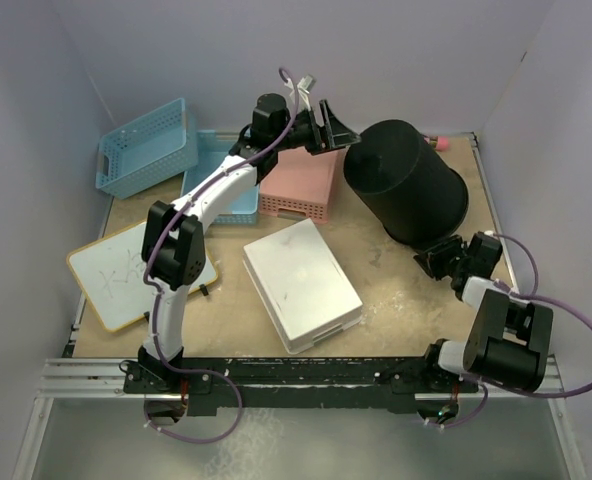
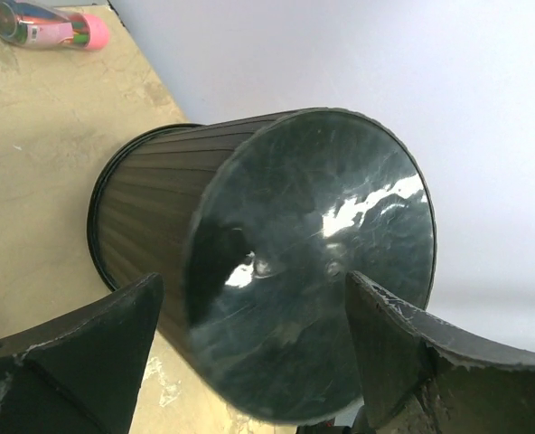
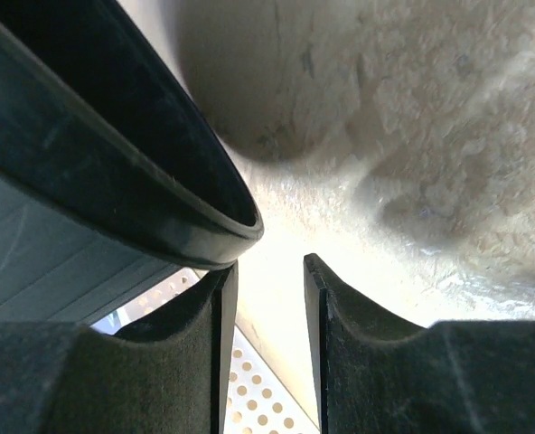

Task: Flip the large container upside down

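Note:
The large black container (image 1: 408, 185) lies tilted on the table, its closed base toward the back left and its open mouth toward the front right. My left gripper (image 1: 336, 126) is open and empty, just off the base. In the left wrist view the shiny base (image 2: 313, 262) fills the gap ahead of the left gripper (image 2: 254, 278), untouched by either finger. My right gripper (image 1: 439, 262) is at the lower rim. In the right wrist view the rim (image 3: 159, 212) sits just above the left finger, outside the open right gripper (image 3: 267, 264).
A white box (image 1: 301, 283) lies at the table's middle. A pink basket (image 1: 301, 185) and two blue baskets (image 1: 146, 147) stand at the back left. A whiteboard (image 1: 126, 275) lies at the left. A pink bottle (image 2: 51, 25) lies behind the container by the back wall.

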Motion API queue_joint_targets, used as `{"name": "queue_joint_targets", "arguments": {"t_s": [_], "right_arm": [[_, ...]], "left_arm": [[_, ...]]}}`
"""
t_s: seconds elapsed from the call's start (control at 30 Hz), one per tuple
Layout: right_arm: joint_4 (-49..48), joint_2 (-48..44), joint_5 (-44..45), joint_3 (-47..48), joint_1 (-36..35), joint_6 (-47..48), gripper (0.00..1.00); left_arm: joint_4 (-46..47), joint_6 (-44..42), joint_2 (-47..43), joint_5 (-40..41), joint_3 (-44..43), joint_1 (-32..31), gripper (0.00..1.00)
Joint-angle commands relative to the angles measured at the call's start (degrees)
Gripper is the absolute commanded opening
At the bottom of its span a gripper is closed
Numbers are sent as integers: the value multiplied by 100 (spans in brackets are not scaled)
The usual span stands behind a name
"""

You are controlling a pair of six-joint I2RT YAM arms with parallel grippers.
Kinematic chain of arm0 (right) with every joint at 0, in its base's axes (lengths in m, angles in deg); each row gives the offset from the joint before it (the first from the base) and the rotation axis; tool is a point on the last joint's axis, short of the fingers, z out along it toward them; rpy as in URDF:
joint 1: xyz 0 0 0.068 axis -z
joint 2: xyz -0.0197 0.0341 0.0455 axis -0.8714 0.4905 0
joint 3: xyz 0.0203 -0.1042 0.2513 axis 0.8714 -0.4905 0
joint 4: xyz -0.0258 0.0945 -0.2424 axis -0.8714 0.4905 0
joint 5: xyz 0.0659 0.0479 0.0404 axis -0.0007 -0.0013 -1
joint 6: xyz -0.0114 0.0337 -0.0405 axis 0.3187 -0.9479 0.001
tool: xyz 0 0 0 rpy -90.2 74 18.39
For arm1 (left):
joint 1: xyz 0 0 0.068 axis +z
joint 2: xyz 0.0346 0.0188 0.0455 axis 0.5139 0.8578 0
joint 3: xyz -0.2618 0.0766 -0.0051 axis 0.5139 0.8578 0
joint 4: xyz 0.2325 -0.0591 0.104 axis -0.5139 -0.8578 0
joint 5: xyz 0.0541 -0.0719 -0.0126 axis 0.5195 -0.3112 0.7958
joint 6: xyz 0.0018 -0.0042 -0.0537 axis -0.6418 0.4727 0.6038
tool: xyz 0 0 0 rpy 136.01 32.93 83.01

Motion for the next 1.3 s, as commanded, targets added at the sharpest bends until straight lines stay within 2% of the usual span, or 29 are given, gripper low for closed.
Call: {"name": "queue_joint_targets", "arguments": {"t_s": [0.0, 0.23, 0.63, 0.77, 0.9, 1.03, 1.17, 1.27], "right_arm": [[-643, 306, -320, -50, 162, -435, 38], [-1032, 611, -475, -111, 328, -687, 39], [-22, 205, -175, 340, 403, -21, 44], [511, 16, -229, 581, 403, 404, 45], [968, -325, -195, 831, 310, 1006, 48], [1488, -679, 78, 1016, -274, 1603, 51], [1799, -1262, 1382, 1230, -1824, 2298, 58], [1796, -1300, 2030, 1434, -2691, 2649, 61]], "left_arm": [[-63, -257, -387, 89, -93, 38, 78], [-65, -248, -393, 100, -64, 38, 78], [-535, -598, -463, 330, 24, 111, 79], [-1208, -1028, -575, 669, 64, 214, 79], [-2143, -1718, -673, 1527, 41, 368, 79], [-2805, -2022, -658, 2381, -20, 566, 79], [-3248, -2039, -507, 3002, -181, 829, 79], [-3566, -2176, -327, 3300, -385, 884, 79]]}}
